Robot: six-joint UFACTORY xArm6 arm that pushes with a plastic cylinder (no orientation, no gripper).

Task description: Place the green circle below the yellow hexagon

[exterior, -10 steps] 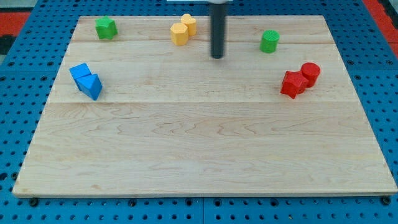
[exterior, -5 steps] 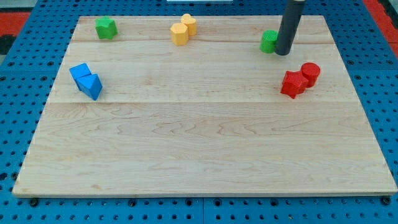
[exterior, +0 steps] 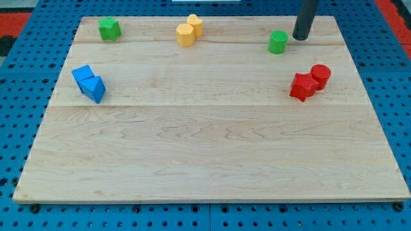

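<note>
My tip is sitting near the view's top right, just beside the green circle on its right, gripping nothing since it is a bare rod. The circle is lying well to the right of the yellow hexagon on the wooden board.
</note>
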